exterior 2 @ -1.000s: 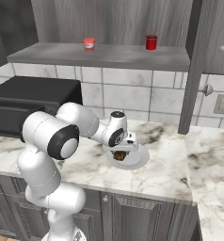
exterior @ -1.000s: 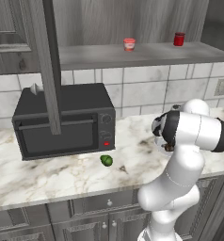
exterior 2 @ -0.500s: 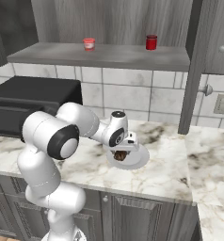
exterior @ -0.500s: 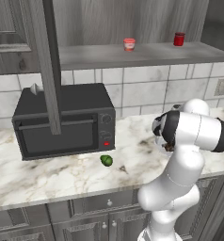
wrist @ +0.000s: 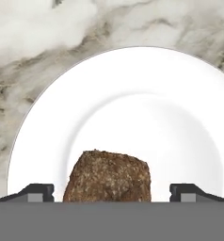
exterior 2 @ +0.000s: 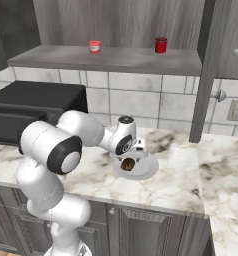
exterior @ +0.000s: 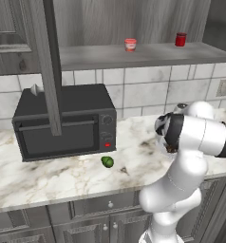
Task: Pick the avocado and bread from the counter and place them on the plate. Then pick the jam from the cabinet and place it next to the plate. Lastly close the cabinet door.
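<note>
The dark brown speckled lump of bread [wrist: 109,176] lay on the small round white plate [wrist: 132,94], which sat on the white marble bench [exterior 2: 181,180]. The jaws stood wide apart, one finger [wrist: 36,192] on either side of the bread with clear gaps. The small glossy dark green avocado [exterior: 107,162] rested on the bench just in front of the black microwave [exterior: 62,123]. The pale red jam jar with a red lid [exterior: 130,45] stood on the grey cabinet shelf [exterior: 134,56], well apart from a darker red jar [exterior: 181,39].
</note>
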